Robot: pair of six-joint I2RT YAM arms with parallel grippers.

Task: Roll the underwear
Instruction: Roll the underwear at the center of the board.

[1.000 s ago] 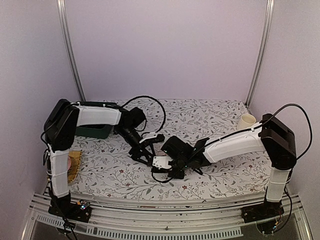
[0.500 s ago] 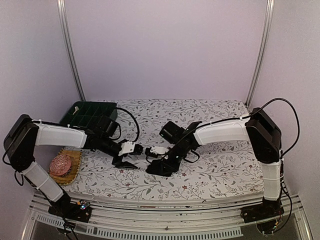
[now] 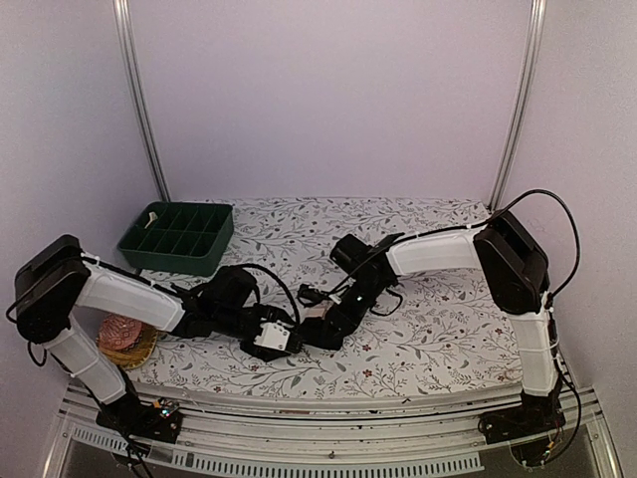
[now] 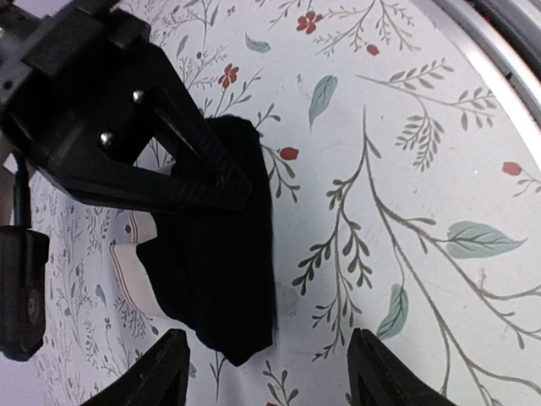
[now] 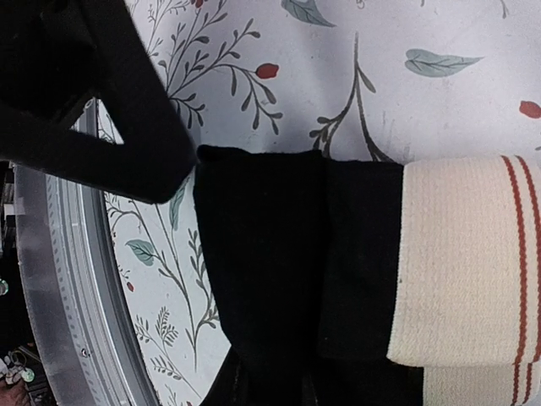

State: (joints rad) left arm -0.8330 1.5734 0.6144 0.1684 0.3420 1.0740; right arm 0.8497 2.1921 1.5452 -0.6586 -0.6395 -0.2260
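The underwear point(image 3: 316, 313) is black with a cream waistband and lies folded on the floral table near its front middle. In the right wrist view the black fabric point(image 5: 279, 254) is folded over beside the cream band with red stripes point(image 5: 461, 262). My right gripper point(image 3: 323, 327) is shut on the black fabric at its near edge point(image 5: 270, 389). My left gripper point(image 3: 284, 339) is open, low over the table just left of the garment. In the left wrist view its fingertips point(image 4: 165, 376) straddle bare cloth below the black underwear point(image 4: 215, 288).
A dark green compartment tray point(image 3: 177, 237) stands at the back left. A pink knitted ball point(image 3: 119, 332) sits in a wicker basket at the front left. The table's metal front rail point(image 5: 68, 254) runs close to both grippers.
My left arm has moved a little toward the front, beside the underwear. My right gripper has stayed nearly in place with the garment.
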